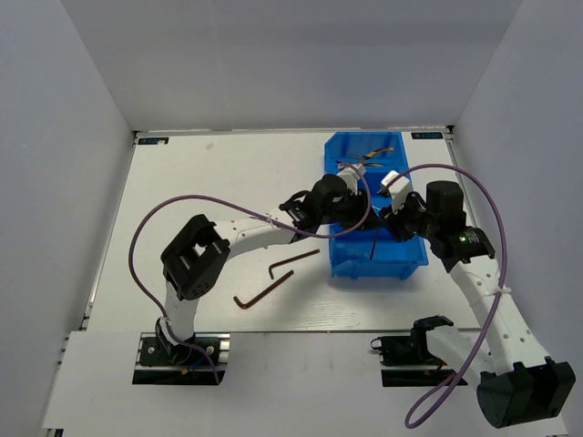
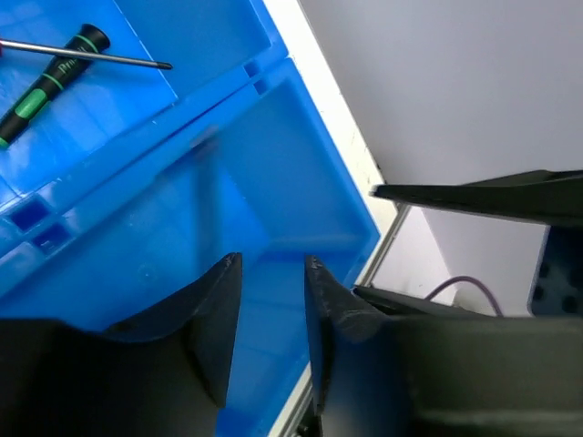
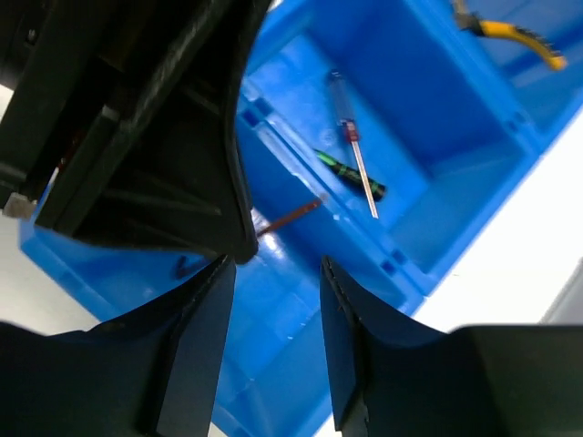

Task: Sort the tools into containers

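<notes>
Hanging over the blue bin (image 1: 378,264), both pincers are spread with nothing between the fingers; the left gripper (image 2: 271,264) sits above a compartment with a hex key dropping into it, next to the one holding the green-handled screwdriver (image 2: 41,86); the right gripper (image 3: 276,266) hovers over the bin's near end. Like seems to go with like: the pliers (image 1: 369,157) lie in the far compartment; the thin screwdriver (image 3: 348,130) lies across the green one in the middle. Two hex keys (image 1: 296,259) lie outside on the table (image 1: 200,200), left of the bin, so the compartment with the hex key is probably meant for them.
</notes>
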### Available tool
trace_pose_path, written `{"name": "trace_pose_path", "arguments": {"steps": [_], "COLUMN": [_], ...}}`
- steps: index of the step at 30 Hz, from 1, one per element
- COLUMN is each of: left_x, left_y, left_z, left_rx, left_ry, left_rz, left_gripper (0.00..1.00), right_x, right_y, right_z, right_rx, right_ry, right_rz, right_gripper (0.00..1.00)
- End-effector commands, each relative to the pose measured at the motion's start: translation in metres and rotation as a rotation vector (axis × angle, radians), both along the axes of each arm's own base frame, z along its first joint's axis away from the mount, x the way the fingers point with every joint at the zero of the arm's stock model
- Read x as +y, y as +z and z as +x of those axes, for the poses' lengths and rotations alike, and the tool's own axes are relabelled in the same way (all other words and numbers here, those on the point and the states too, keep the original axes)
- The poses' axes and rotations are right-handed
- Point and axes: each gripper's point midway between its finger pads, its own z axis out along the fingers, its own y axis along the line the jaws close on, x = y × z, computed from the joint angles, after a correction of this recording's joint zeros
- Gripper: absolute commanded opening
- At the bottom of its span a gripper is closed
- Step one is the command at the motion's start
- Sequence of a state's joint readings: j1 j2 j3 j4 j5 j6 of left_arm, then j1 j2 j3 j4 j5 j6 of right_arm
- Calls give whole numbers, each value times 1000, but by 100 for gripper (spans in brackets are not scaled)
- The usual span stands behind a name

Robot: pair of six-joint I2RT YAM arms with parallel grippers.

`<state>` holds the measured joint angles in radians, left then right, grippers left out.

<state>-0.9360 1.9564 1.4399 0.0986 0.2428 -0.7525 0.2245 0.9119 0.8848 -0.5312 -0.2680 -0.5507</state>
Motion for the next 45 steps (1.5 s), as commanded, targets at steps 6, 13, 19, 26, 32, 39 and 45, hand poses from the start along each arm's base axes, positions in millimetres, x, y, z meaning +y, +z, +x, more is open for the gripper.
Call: {"name": "trace_pose_path", "arguments": {"steps": [6, 13, 19, 26, 32, 39, 45], "left_x": [16, 125, 252, 298, 317, 331, 334], "left_y": [34, 62, 14, -40, -50, -61, -62], "left_z": [-5, 5, -39, -106, -126, -144, -149], "left_rx": [-61, -125, -53, 104, 162, 206, 221], "left_ry": [13, 348, 526, 363, 404, 422, 428], "left_rz": [-4, 120, 463, 655, 660, 647, 630], "left_gripper": [57, 42, 1, 65, 65, 65, 65], "right_x": [24, 64, 98, 122, 156, 200, 220], "right_y": [26, 31, 21, -55, -93, -127, -159], "right_z": [10, -10, -17, -33, -33, -17, -21], "right_rx": [-3, 79, 125, 235, 228, 242, 270], "right_ry": [92, 379, 697, 1102, 1247, 1199, 1181], "right_rz": [85, 174, 195, -14, -183, -271, -343], "right_gripper": [49, 48, 54, 64, 65, 61, 58]}}
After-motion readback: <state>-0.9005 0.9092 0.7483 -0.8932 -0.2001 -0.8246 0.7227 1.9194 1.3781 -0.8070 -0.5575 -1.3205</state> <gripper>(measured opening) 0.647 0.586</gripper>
